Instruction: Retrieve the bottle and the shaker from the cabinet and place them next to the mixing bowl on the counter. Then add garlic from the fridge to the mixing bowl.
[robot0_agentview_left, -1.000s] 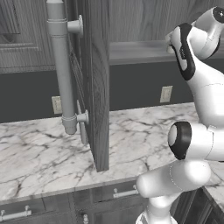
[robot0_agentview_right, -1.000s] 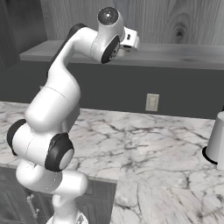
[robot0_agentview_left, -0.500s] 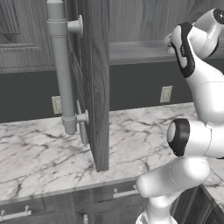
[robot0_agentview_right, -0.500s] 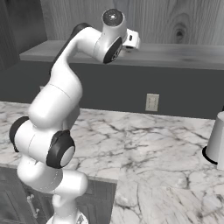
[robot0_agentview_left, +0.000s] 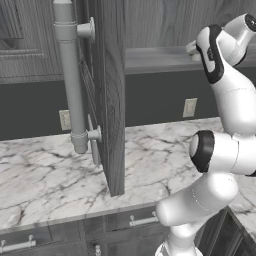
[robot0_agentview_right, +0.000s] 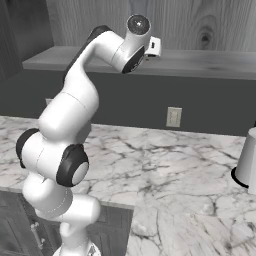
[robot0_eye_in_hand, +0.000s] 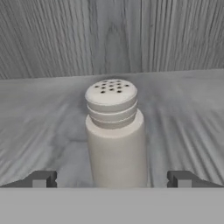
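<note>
Shaker (robot0_eye_in_hand: 115, 133) stands upright on the grey wood cabinet shelf (robot0_eye_in_hand: 183, 113), between the tool's (robot0_eye_in_hand: 112, 178) wide-apart fingers.

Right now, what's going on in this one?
The white arm is reaching up into the open wall cabinet, whose door stands swung out over the marble counter. In the hand view a white shaker stands upright on the cabinet shelf, centred between the gripper fingertips. The jaws are wide open and not yet on it, so nothing is held. A pale container sits on the counter at the right.
</note>
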